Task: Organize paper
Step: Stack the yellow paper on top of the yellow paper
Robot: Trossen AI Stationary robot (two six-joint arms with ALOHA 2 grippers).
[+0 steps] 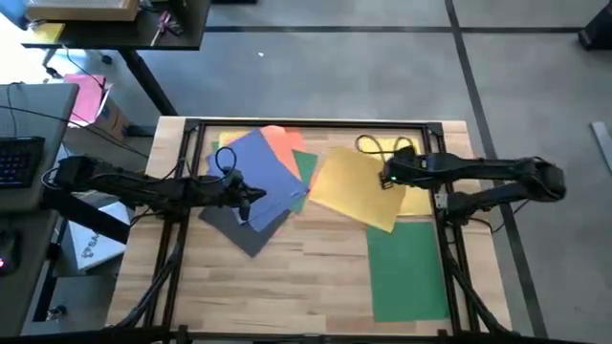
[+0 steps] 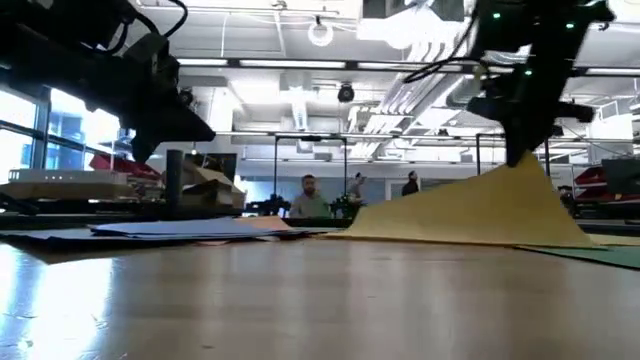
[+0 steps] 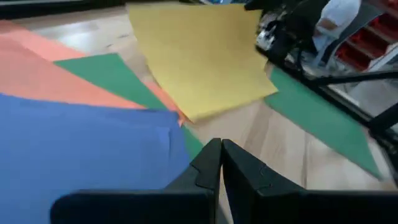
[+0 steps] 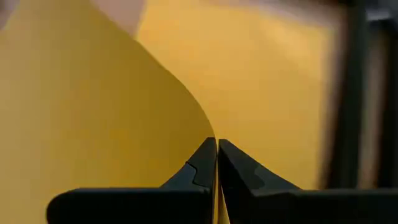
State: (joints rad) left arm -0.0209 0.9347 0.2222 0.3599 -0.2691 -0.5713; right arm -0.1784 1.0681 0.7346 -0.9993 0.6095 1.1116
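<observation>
A fanned pile of paper lies at the table's far left: orange [image 1: 277,139], green [image 1: 306,168], blue [image 1: 253,164] and dark grey [image 1: 244,227] sheets. My left gripper [image 1: 251,198] hovers shut just above the blue sheet [image 3: 87,149] at the pile's right edge, touching nothing. A yellow sheet [image 1: 352,186] lies right of the pile, with my right gripper [image 1: 387,179] shut on it. A second yellow sheet [image 1: 417,202] lies flat under it. A separate green sheet [image 1: 406,268] lies flat at the near right. My right gripper pinches the yellow sheet's right-hand edge [image 4: 204,127] between its two fingers, a single layer. The fingers point down from above. That edge is raised into a peak [image 2: 520,168], and the sheet slopes down leftward with its far part [image 2: 400,228] resting on the table.
A black frame [image 1: 316,122] runs around the table top, with looped cables [image 1: 378,143] at the far side. Bare wood [image 1: 277,287] lies along the near edge. People [image 2: 308,196] stand far behind the table. A desk with a keyboard [image 1: 19,158] stands to the left.
</observation>
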